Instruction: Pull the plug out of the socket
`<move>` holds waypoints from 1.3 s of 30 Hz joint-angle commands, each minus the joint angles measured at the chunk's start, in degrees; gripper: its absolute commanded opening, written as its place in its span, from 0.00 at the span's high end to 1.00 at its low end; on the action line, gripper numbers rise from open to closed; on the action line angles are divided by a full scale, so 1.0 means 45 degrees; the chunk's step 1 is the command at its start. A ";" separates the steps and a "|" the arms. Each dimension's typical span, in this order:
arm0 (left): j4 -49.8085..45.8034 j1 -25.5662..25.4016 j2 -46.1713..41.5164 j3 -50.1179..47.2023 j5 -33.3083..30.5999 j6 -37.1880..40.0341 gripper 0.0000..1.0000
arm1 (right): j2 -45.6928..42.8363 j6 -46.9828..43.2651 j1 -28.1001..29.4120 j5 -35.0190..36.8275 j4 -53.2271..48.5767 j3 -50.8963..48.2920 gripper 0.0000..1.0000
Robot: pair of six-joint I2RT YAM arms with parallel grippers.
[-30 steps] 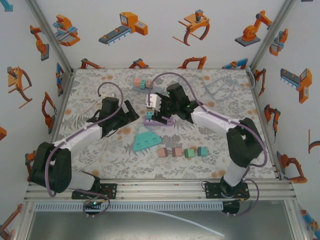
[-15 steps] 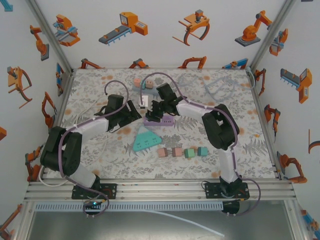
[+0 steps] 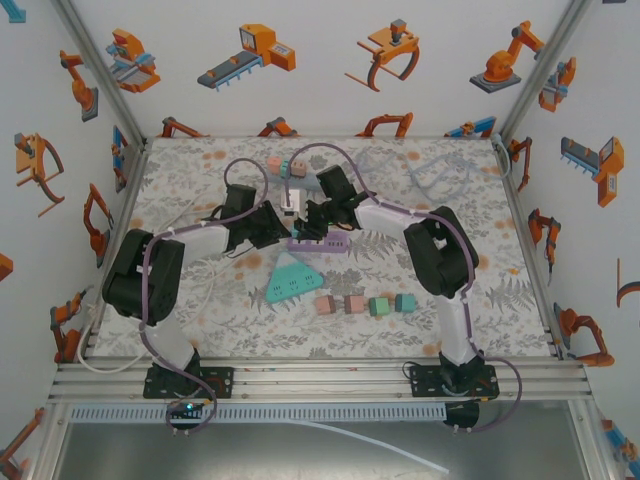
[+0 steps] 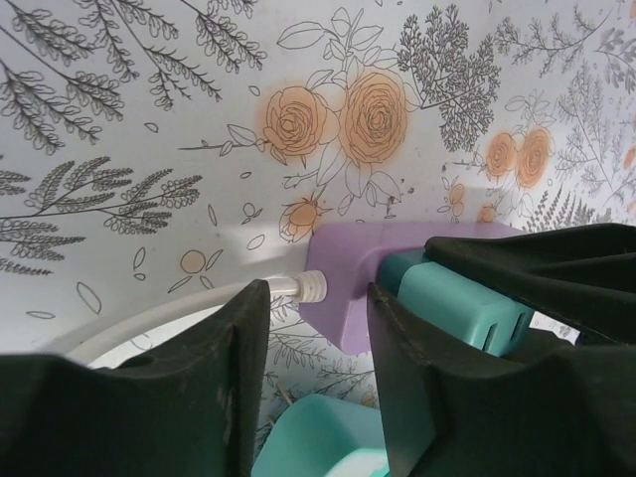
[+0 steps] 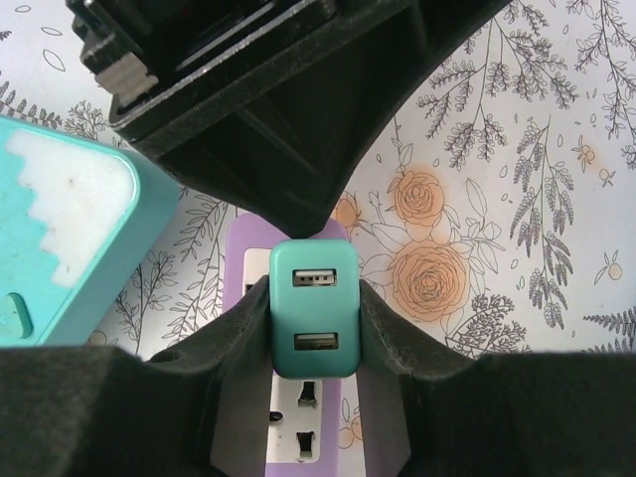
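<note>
The purple socket strip (image 3: 330, 243) lies mid-table, its white cable (image 4: 149, 318) running off to the left. A teal plug (image 5: 313, 308) with two USB ports stands seated in the strip's white face (image 5: 298, 427). My right gripper (image 5: 313, 298) is shut on the plug, one pad pressed against each of its sides. It comes in from the right (image 3: 312, 218). My left gripper (image 4: 318, 308) straddles the strip's cable end (image 4: 348, 288), its jaws closed in on it. It meets the strip's left end (image 3: 275, 228).
A teal triangular power socket (image 3: 292, 278) lies just in front of the strip, close under both grippers. Several small pink and teal cubes (image 3: 362, 304) sit in a row nearer the front. More cubes (image 3: 285, 166) lie at the back.
The left gripper has moved right to the strip's cable end and closed there. The right gripper has come down over the plug and closed on it.
</note>
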 commanded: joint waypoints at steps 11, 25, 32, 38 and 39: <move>-0.1391 -0.0324 0.0304 -0.0296 -0.0208 -0.0080 0.64 | 0.0065 0.0438 -0.0023 -0.0912 -0.0069 0.0821 0.83; -0.3105 -0.0792 0.0361 -0.0210 -0.1389 0.0516 0.63 | -0.0457 0.1055 -0.0062 -0.0704 -0.0177 0.1066 0.91; -0.3118 -0.0774 0.0047 -0.0081 -0.1440 0.0413 0.63 | -0.1175 0.1122 -0.0082 -0.0460 -0.0167 0.0691 0.95; -0.2773 -0.0792 -0.0590 0.0120 -0.1131 0.0576 0.63 | -0.2205 0.1727 -0.0177 -0.0030 -0.0050 0.0020 0.95; -0.2636 -0.0777 -0.0789 0.0156 -0.1055 0.0698 0.64 | -0.2463 0.1960 -0.0188 0.0026 -0.0033 -0.0127 0.95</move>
